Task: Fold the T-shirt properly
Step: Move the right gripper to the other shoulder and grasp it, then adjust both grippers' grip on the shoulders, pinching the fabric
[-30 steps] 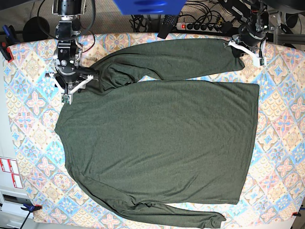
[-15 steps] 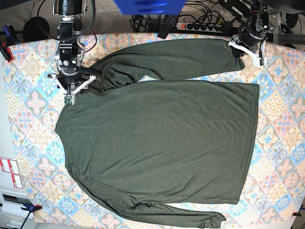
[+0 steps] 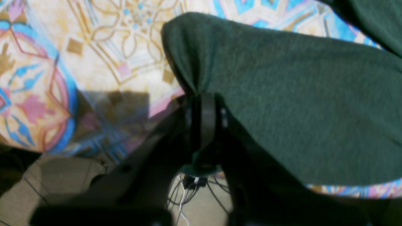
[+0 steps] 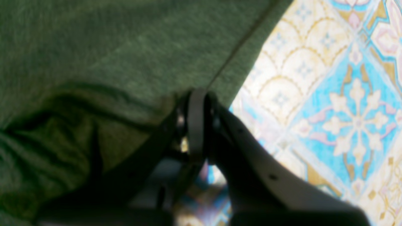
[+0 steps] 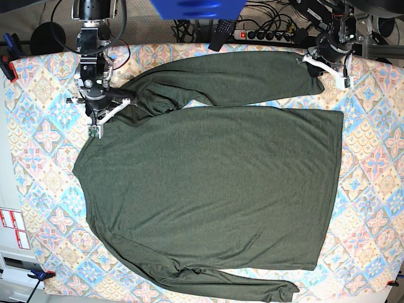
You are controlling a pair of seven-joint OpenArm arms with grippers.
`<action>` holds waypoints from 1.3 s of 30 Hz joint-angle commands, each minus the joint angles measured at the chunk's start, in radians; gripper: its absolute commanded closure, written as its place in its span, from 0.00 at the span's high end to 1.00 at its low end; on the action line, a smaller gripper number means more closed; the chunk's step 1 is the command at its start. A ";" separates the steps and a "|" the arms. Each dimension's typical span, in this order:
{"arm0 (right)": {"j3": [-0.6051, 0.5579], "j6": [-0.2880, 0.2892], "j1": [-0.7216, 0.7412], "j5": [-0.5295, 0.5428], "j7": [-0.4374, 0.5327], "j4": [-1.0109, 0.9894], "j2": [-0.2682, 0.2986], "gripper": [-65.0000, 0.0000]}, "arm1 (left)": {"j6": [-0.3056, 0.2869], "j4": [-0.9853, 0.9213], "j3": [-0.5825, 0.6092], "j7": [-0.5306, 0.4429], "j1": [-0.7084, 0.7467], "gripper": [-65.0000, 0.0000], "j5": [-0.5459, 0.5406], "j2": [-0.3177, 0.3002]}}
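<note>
The dark olive T-shirt (image 5: 208, 183) lies spread flat on the patterned table, with one long sleeve stretched along the far side and the other along the near edge. My left gripper (image 5: 314, 66) is at the far right, shut on the end of the far sleeve. The left wrist view shows its jaws (image 3: 201, 97) pinching the T-shirt (image 3: 298, 110) fabric. My right gripper (image 5: 104, 110) sits at the far left where that sleeve meets the body. The right wrist view shows it (image 4: 196, 97) shut on the edge of the T-shirt (image 4: 110, 47).
A colourful tiled cloth (image 5: 38, 158) covers the table and shows around the shirt on all sides. Behind the far edge are a power strip (image 5: 271, 35), cables and a blue object (image 5: 196, 7). A red clamp (image 5: 7, 66) grips the left edge.
My right gripper has closed on the shirt's edge by the shoulder and shifted slightly to the right. The left gripper and the far sleeve's end have stayed put.
</note>
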 commanded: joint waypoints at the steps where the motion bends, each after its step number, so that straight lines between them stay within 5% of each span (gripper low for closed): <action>1: 0.012 0.001 -0.003 0.001 -0.003 0.034 0.003 0.00 | -0.002 0.010 -0.011 -0.033 -0.002 0.00 0.003 -0.011; 19: 0.014 0.001 -0.003 0.001 -0.009 0.135 0.003 0.01 | -0.002 0.187 -0.054 -0.040 -0.028 0.00 0.006 -0.011; 28: 0.089 0.001 0.000 0.006 -0.057 0.120 0.000 0.44 | -0.002 0.184 -0.048 -0.040 -0.025 0.00 0.006 -0.007; 39: 0.189 0.001 0.084 0.414 -0.118 0.050 0.006 0.50 | -0.002 0.184 -0.048 -0.040 -0.014 0.00 0.006 -0.007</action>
